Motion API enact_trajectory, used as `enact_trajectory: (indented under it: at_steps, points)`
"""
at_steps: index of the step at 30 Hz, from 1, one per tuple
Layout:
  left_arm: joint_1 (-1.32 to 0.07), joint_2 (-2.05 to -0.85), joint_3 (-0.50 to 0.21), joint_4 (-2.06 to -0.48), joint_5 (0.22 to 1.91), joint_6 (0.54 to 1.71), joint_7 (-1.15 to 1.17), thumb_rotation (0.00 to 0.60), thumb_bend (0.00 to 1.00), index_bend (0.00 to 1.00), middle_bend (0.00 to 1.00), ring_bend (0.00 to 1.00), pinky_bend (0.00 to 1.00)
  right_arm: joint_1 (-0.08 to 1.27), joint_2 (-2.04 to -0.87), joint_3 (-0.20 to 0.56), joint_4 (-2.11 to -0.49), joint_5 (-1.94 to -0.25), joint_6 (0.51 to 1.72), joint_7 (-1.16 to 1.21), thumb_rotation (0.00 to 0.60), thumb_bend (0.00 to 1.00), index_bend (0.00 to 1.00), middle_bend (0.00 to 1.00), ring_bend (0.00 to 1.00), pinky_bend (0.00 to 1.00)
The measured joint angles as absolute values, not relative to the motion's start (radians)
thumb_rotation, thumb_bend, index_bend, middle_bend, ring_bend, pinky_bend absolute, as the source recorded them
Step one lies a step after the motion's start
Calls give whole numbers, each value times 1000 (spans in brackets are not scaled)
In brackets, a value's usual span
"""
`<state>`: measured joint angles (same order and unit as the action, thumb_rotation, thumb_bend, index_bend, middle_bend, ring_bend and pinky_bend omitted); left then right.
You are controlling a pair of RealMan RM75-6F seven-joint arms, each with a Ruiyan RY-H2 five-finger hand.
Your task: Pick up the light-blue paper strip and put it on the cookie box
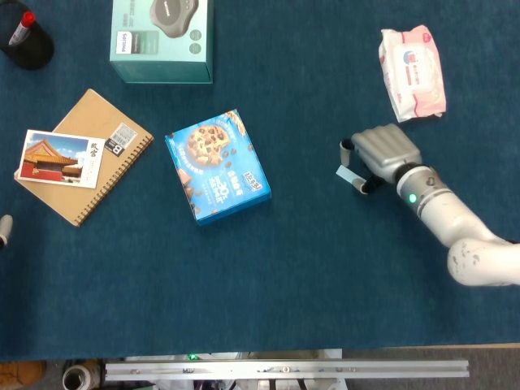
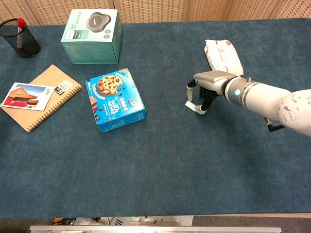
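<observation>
Office-like tabletop: notebook (image 1: 84,157), pen holder (image 2: 20,32), blue cloth (image 1: 284,284).

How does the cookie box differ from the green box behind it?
The cookie box is blue with cookies pictured on top; the green box is pale green with a grey device pictured. The cookie box is flatter, the green box stands taller. The cookie box lies skewed on the table; the green box sits nearly square to its edge. Both are closed and untouched.
</observation>
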<state>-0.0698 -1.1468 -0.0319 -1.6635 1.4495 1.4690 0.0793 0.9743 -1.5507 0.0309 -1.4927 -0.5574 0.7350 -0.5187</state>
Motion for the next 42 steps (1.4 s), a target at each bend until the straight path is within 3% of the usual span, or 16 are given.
enact_trajectory:
  at_steps: [20, 42]
  points:
    - [-67, -1146, -35, -1658, 1441, 1467, 75, 600, 299, 41, 218, 186, 163, 988, -1577, 28, -1443, -575, 717, -477, 600, 282, 461, 1000, 1000, 1000]
    - [-66, -1144, -37, -1660, 1442, 1470, 78, 600, 299, 41, 218, 186, 163, 967, -1577, 25, -1435, -646, 680, -390, 600, 329, 560, 1000, 1000, 1000]
